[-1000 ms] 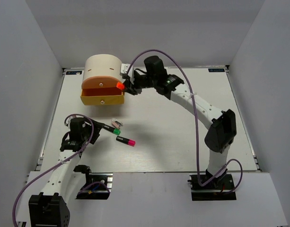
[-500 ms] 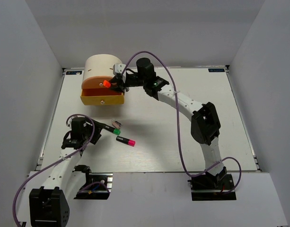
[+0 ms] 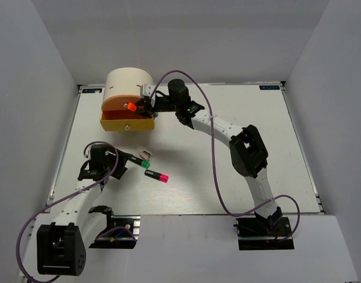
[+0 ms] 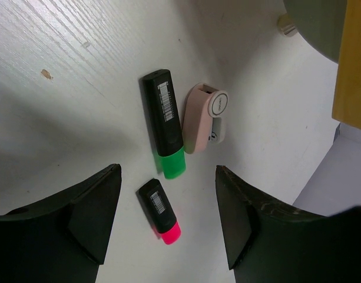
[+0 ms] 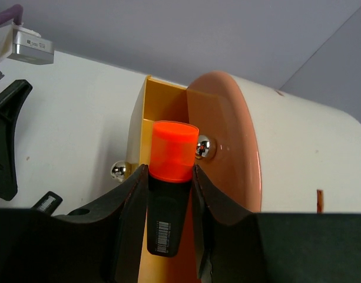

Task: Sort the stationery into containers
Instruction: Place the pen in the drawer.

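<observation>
My right gripper [image 3: 136, 108] [image 5: 167, 172] is shut on an orange-capped black highlighter [image 3: 131, 107] [image 5: 170, 177], cap pointing away from the wrist. It hangs above the pulled-out yellow drawer [image 3: 127, 124] [image 5: 139, 127], beside the shut orange drawer [image 5: 227, 141] of the cream cylindrical unit [image 3: 128, 82]. My left gripper [image 3: 119, 164] [image 4: 167, 168] stands open above the table. Beyond its fingers lie a green-capped highlighter [image 3: 140, 161] [image 4: 165, 124], a pink-capped highlighter [image 3: 157, 175] [image 4: 159, 211] and a small pink-and-white piece [image 3: 146, 153] [image 4: 205, 118], all untouched.
Shiny round knobs [image 5: 205, 147] sit on both drawer fronts. Purple cables [image 3: 218, 171] loop over both arms. Grey walls close in the white table [image 3: 239, 177] at the back and both sides.
My right arm has swung left, carrying the orange-capped highlighter from the drawer's right corner to over the open yellow drawer. The left gripper has hardly moved.
</observation>
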Controlling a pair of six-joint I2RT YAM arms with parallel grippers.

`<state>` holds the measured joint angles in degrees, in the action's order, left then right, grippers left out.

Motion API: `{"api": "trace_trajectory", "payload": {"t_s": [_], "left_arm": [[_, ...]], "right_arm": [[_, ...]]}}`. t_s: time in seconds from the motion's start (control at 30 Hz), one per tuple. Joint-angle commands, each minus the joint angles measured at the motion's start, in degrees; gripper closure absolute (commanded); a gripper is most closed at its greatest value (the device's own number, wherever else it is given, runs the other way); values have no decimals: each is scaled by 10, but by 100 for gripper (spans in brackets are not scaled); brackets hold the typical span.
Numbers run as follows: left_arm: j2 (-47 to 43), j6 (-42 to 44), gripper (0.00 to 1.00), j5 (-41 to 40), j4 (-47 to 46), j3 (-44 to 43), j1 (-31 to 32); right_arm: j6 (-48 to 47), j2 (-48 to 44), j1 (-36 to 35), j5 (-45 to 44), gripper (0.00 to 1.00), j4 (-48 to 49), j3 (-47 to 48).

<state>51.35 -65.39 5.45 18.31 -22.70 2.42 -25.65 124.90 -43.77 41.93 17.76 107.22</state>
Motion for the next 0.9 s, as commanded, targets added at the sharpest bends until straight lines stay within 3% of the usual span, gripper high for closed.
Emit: {"api": "trace_trajectory", "payload": {"t_s": [0.0, 0.13, 0.33, 0.5, 0.87], "left_arm": [[21, -5, 25, 6, -8, -27, 7], [53, -5, 25, 11, -8, -39, 7], [107, -5, 25, 11, 5, -71, 7], [161, -5, 25, 6, 18, -101, 12], [275, 1, 35, 0, 63, -177, 49]], "right_arm": [[-1, -9, 2, -8, 67, 49, -9], [4, -39, 4, -11, 58, 64, -38], [21, -113, 12, -11, 53, 83, -116], [39, -182, 24, -24, 33, 99, -201], [68, -298, 79, -48, 33, 121, -372]]}}
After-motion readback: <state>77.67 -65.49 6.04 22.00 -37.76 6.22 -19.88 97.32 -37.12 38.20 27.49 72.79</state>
